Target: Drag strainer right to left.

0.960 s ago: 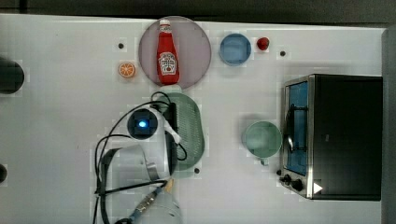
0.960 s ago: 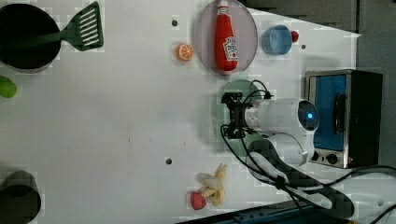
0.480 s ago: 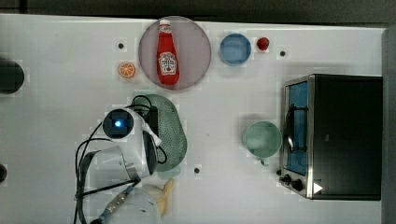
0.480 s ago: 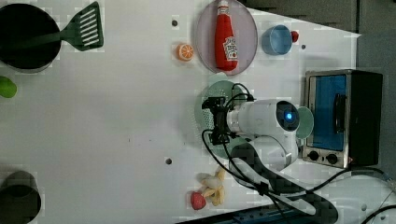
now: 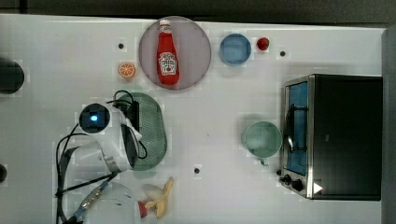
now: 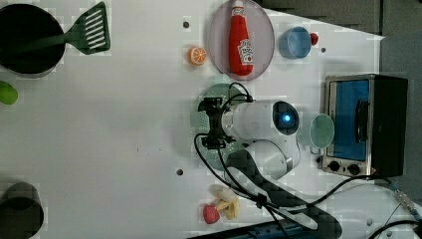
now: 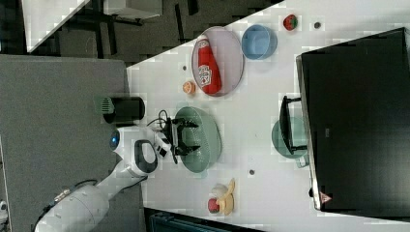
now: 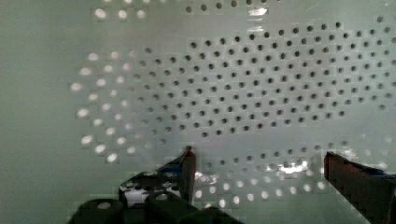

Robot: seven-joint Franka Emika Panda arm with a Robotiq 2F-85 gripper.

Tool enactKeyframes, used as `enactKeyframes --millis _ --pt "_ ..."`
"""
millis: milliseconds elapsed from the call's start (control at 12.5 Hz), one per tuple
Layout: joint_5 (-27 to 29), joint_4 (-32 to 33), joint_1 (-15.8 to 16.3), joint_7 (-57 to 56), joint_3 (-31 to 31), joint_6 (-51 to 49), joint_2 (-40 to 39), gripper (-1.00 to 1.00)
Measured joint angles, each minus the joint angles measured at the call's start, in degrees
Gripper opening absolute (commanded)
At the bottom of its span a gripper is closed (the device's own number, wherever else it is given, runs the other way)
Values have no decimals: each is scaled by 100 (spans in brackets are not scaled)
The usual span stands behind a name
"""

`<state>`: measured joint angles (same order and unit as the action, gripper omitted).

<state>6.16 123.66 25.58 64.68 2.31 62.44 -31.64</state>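
White table [image 5: 56, 51] — one strainer [image 5: 156, 130].

Glossy perforated plastic strainer [image 8: 243, 88]; smooth matt white table [image 5: 224, 140]; shiny metal-trimmed oven [image 5: 336, 135]

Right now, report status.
Gripper open, fingers down inside strainer. Strainer below the ketchup plate in the top view. Table ahead toward top view's left.

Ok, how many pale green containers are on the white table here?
2. The pale green perforated oval plastic strainer sits under the arm, below the round plate in the top view; the smooth mint-green cup stands beside the toaster oven's blue door. Others may be hidden beneath the arm.
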Motion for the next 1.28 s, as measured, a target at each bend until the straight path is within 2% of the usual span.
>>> enactKeyframes --millis 160,640,1280 --pt "0 -145 20 336 94 -123 -17 100" --pt "-65 -850 480 722 -53 -196 -448 100" --pt "225 -1444 1003 1035 25 -179 -683 100"
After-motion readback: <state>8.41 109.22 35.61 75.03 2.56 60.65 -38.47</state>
